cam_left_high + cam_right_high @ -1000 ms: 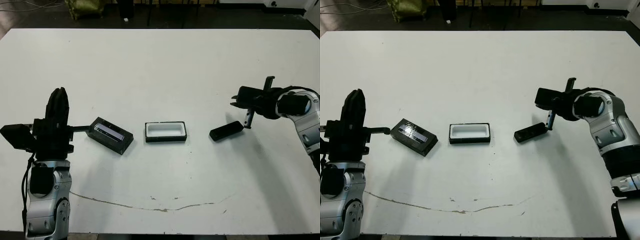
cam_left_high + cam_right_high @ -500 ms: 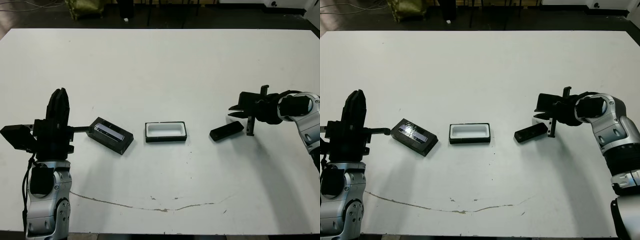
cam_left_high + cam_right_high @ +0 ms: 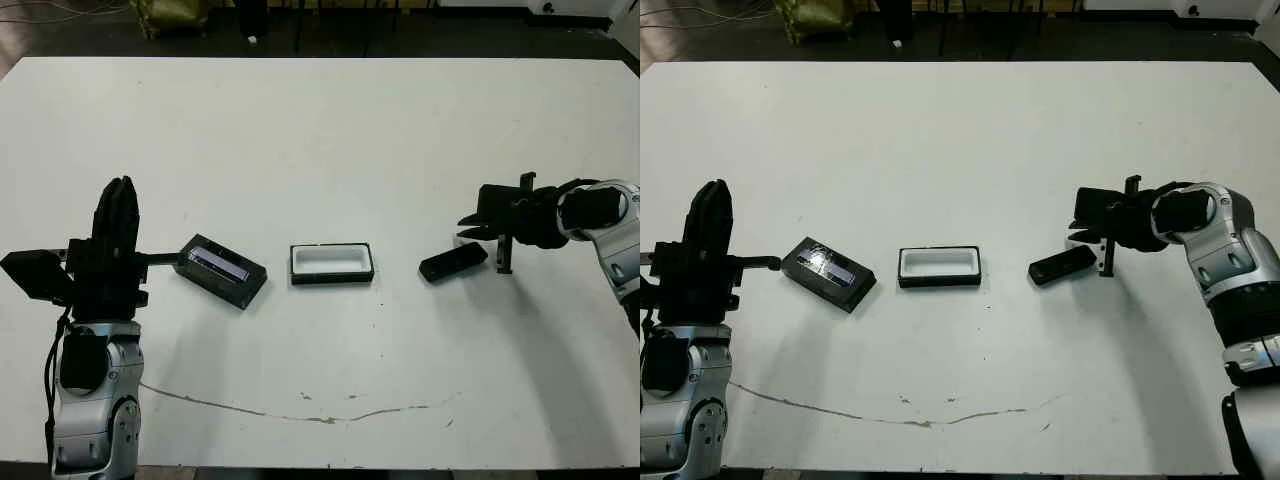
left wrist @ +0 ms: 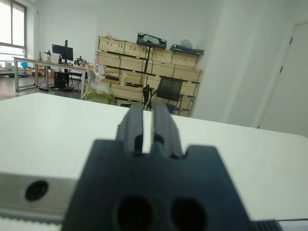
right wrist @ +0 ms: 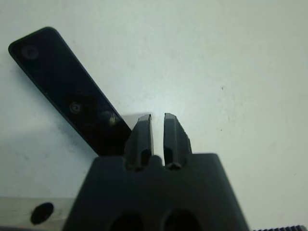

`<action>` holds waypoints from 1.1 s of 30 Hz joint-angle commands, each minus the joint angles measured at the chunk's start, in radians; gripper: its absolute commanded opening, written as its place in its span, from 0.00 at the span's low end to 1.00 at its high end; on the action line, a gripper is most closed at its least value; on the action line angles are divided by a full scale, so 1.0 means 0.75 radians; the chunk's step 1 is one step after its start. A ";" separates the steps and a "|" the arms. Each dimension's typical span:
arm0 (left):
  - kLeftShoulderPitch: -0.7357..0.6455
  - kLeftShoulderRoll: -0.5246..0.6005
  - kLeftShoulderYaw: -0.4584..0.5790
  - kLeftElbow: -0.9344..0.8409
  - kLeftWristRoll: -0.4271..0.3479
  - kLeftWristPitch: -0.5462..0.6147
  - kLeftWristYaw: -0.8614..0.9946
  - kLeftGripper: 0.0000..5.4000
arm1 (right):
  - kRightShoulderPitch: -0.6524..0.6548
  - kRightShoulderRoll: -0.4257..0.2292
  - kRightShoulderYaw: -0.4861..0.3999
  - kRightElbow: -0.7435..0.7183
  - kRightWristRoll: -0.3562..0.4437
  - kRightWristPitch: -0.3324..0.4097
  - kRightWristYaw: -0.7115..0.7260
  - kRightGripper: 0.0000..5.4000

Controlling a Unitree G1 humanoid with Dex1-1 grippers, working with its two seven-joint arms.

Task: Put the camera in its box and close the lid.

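Right wrist view: the right gripper (image 5: 157, 126) has its two fingers nearly together, only a thin slit between them, and nothing in that slit; the camera (image 5: 67, 91) lies flat on the white table (image 5: 231, 62) just beside the fingertips, slanting toward the upper left of the frame.
Camera: in the head views it sits right of centre, free on the table, one end toward the right gripper (image 3: 492, 232); I judge the arm is lining up for a pick, since the fingers are beside the bar and not around it.
Box: the box (image 3: 332, 263) stands open at the frame's centre, white lining up, between camera and lid; well placed to receive the bar from the right.
Lid: the lid (image 3: 220, 270) lies left of centre, angled, stripe up, just beside the left arm; probably left there for the left gripper to fetch once the box is filled.
Left gripper: the left gripper (image 4: 148, 126) points up and away from the table, fingers narrow with a slim gap, holding nothing; it looks parked.
What the wrist views add: the right one shows the fingers are off to the bar's side, which the head views leave unclear; the left one shows only a room with crates (image 4: 144, 62) and a chair (image 4: 168, 91).
What the head views add: the order lid, box, camera across the table.
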 commanded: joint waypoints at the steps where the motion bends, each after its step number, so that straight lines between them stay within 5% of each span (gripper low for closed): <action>1: 0.028 0.003 0.000 0.019 0.009 -0.001 -0.004 0.00 | 0.015 -0.027 0.002 0.013 0.005 -0.026 0.017 0.00; 8: 0.030 0.002 0.000 0.014 0.002 -0.001 -0.012 0.00 | 0.010 -0.044 0.016 0.000 -0.010 0.031 0.057 0.00; 26: 0.039 -0.001 -0.004 0.000 0.010 0.009 0.004 0.00 | 0.019 -0.041 0.038 0.112 -0.011 -0.034 0.093 0.00; 33: 0.034 0.004 -0.007 0.000 0.009 0.014 0.006 0.00 | 0.045 -0.079 0.049 0.041 -0.020 0.033 0.117 0.00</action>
